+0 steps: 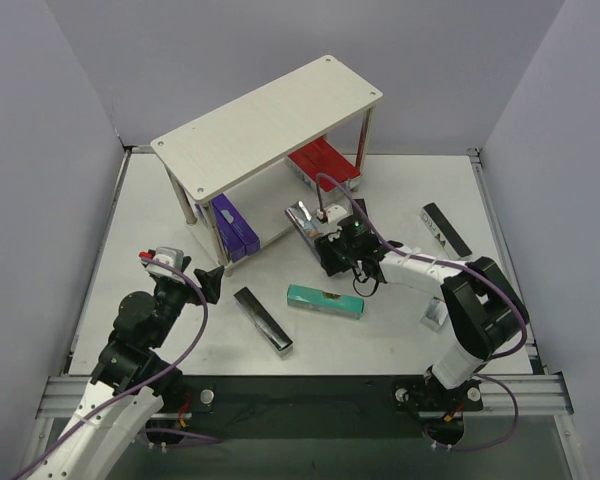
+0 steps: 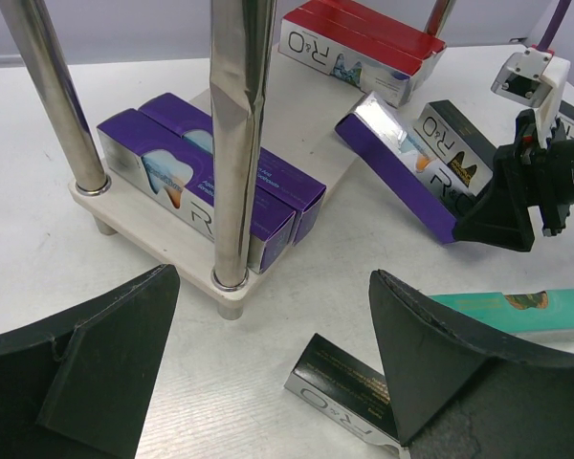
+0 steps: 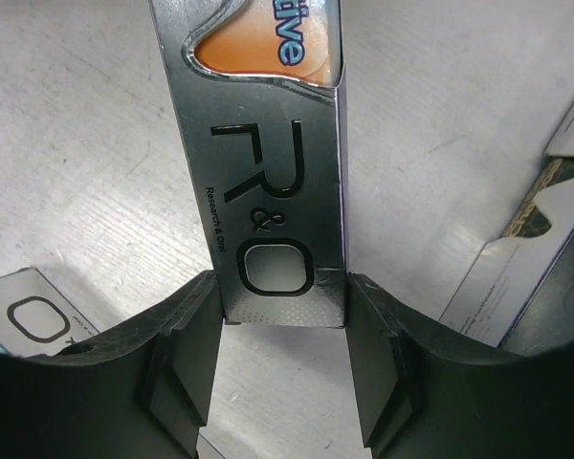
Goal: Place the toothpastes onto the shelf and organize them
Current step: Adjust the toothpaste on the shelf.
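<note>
Grey-lilac walls [image 1: 230, 40] stand around a white counter [image 1: 400, 180], and the two arms are fixed at its near edge.

Nearest, in front of the shelf [image 1: 270, 115] and toward its left side, the left fingers [image 2: 105, 373] are spread wide and hold nothing. They point at a metal leg [image 2: 237, 143] at the shelf's near corner.

Just to the right of them, a black toothpaste carton [image 1: 263, 320] lies flat on the counter, well in front of the shelf. A teal toothpaste carton [image 1: 325, 300] lies near it, a little more to the right, also flat.

Behind the teal one, close before the right half of the shelf, the right fingers [image 3: 182, 363] are clenched on the printed end of a purple-and-silver toothpaste carton [image 3: 268, 172], with one finger against each long side. The other end of this carton points toward the shelf. I cannot tell if it is lifted off the counter. A black-and-white carton [image 2: 450, 139] lies just beside it, on its side away from the shelf.

Well to the right of the shelf, another black carton [image 1: 446, 229] lies alone on the counter.

On the lower board [image 2: 297, 115] of the shelf, purple cartons [image 1: 235, 225] lie side by side at the left end. Red cartons [image 1: 325, 165] lie at the far right end.
</note>
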Tool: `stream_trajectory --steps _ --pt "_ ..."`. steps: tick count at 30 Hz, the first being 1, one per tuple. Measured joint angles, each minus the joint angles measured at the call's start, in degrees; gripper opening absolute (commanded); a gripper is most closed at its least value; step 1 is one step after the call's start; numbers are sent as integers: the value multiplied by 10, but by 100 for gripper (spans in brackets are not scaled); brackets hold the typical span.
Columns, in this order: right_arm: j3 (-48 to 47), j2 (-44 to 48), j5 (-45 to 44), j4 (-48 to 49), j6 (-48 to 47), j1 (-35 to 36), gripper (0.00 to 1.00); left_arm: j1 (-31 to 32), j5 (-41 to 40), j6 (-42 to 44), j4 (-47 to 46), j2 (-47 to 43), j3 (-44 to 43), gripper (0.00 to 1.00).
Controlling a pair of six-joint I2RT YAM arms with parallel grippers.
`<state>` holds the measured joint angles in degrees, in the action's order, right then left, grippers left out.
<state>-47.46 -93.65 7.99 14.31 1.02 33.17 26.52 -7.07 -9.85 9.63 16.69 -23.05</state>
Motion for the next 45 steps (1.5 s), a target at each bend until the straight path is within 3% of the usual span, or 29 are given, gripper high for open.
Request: stream_trajectory --steps 5,12,16,21,27,31,33,37,45 --pt "-52 2 -95 -39 -51 44 34 0 0 0 0 0 0 92" --pt "-151 -29 -321 -54 -154 103 36 0 -1 0 0 0 0 92" --pt "-183 -92 -438 -2 -258 128 36 0 -2 1 0 -1 0 92" --pt "-178 -165 -523 115 -434 152 34 -1 -2 1 0 -2 0 92" --pt "-166 -228 -572 298 -636 177 36 -1 -2 1 0 -2 0 92" --pt "-162 -259 -588 380 -719 191 38 -1 -2 1 0 -2 1 92" --pt "-159 -270 -598 421 -745 197 39 -1 -4 2 0 -2 1 92" --pt "-157 -282 -610 475 -784 198 55 -4 -6 5 0 -2 1 92" --pt "-145 -283 -618 509 -807 203 56 -4 -5 5 0 -2 1 92"
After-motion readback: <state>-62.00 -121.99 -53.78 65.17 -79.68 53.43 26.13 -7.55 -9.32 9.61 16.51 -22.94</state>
